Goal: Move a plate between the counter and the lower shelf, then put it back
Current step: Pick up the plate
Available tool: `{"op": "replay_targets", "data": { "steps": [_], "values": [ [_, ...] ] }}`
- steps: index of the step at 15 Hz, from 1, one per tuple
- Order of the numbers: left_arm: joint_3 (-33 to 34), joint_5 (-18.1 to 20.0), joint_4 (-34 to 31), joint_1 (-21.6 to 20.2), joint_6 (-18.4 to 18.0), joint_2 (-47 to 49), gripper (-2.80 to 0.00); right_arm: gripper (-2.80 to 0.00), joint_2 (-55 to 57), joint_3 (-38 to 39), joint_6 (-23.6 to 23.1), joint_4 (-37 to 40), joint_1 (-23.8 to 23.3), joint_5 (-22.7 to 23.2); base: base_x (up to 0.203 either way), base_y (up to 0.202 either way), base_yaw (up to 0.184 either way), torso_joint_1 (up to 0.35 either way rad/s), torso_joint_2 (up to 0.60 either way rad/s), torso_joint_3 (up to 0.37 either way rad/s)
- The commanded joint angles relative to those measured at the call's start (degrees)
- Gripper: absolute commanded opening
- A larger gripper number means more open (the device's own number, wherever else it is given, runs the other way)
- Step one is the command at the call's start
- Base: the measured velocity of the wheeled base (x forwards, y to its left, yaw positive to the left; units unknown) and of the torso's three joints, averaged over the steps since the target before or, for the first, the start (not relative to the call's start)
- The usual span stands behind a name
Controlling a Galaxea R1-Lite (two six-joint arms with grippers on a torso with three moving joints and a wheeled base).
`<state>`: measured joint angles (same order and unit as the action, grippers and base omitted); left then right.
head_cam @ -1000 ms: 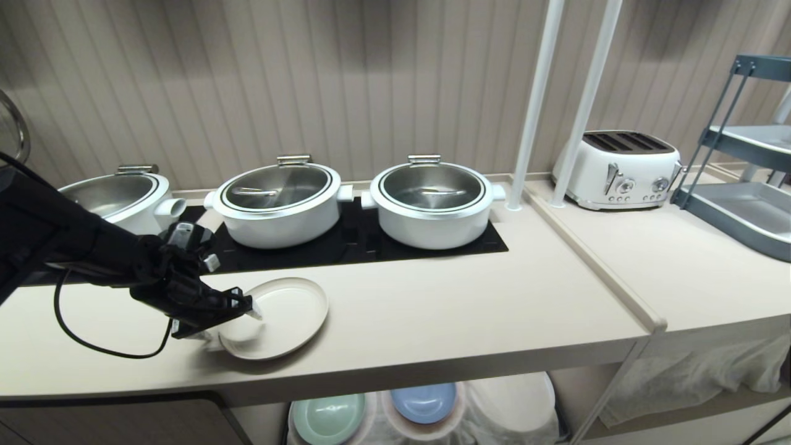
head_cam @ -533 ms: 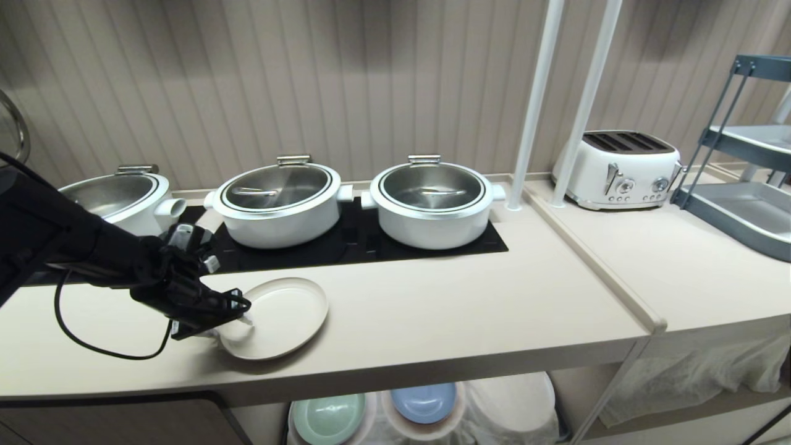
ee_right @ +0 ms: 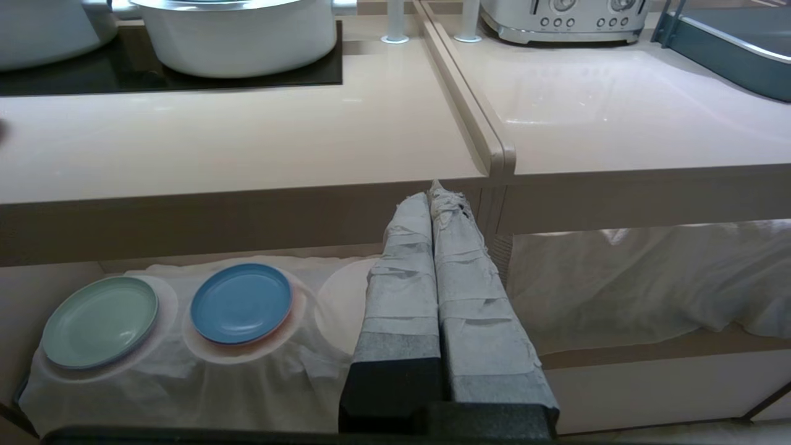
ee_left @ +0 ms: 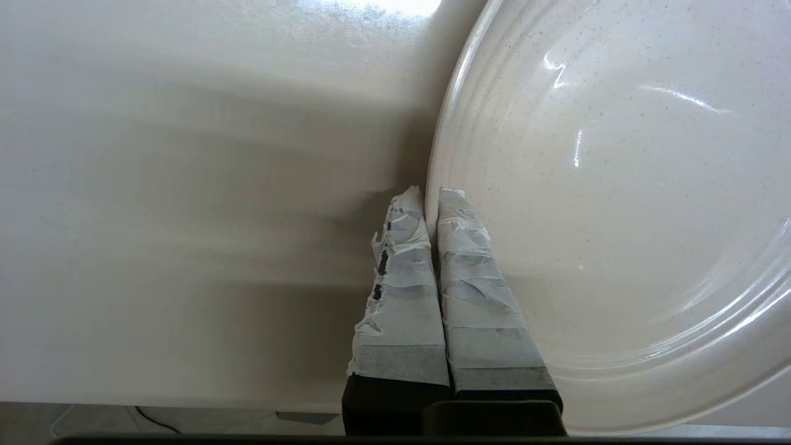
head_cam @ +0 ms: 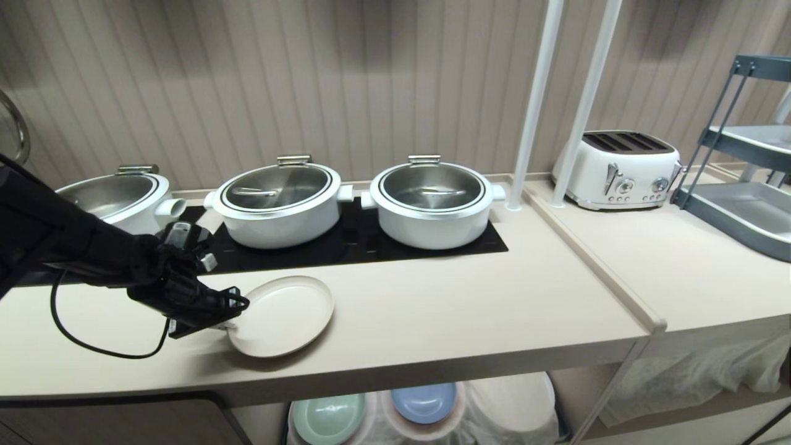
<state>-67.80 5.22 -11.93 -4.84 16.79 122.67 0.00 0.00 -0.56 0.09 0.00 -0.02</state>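
1. Cream plate (head_cam: 283, 316) is seen on counter (head_cam: 432, 321), near front edge.
2. Left claw (head_cam: 230, 322) is clamped on plate's left rim.
3. Right claw (ee_right: 432, 198) is closed, empty, in front of counter.

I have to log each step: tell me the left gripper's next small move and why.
Probably a short, careful lift. The left gripper is shut on the rim of the plate, one finger inside and one outside, and the plate sits near the counter's front edge. Raising it slightly would test the pinch before carrying it down to the lower shelf.
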Motion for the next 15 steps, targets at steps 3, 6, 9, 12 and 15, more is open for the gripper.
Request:
{"op": "replay_targets", "data": {
  "steps": [3,6,9,12,15],
  "values": [
    [1.0,0.1,-0.2,0.0,0.2,-1.7,-2.80,-2.80,0.0,0.0,0.0,0.0,0.0,0.0,0.000,0.000,0.000,0.000,0.00,0.000],
    [3.2,0.1,-0.2,-0.2,0.6,-4.0,-2.80,-2.80,0.0,0.0,-0.1,0.0,0.0,0.0,0.000,0.000,0.000,0.000,0.00,0.000],
    [5.4,0.1,-0.3,-0.4,2.0,-6.8,-2.80,-2.80,0.0,0.0,-0.1,0.0,0.0,0.0,0.000,0.000,0.000,0.000,0.00,0.000],
    [8.4,0.3,-0.4,-0.3,3.5,-10.7,-2.80,-2.80,0.0,0.0,-0.1,0.0,0.0,0.0,0.000,0.000,0.000,0.000,0.00,0.000],
    [12.6,0.7,-0.6,-1.1,3.9,-14.9,-2.80,-2.80,0.0,0.0,-0.1,0.0,0.0,0.0,0.000,0.000,0.000,0.000,0.00,0.000]
  ]
}}
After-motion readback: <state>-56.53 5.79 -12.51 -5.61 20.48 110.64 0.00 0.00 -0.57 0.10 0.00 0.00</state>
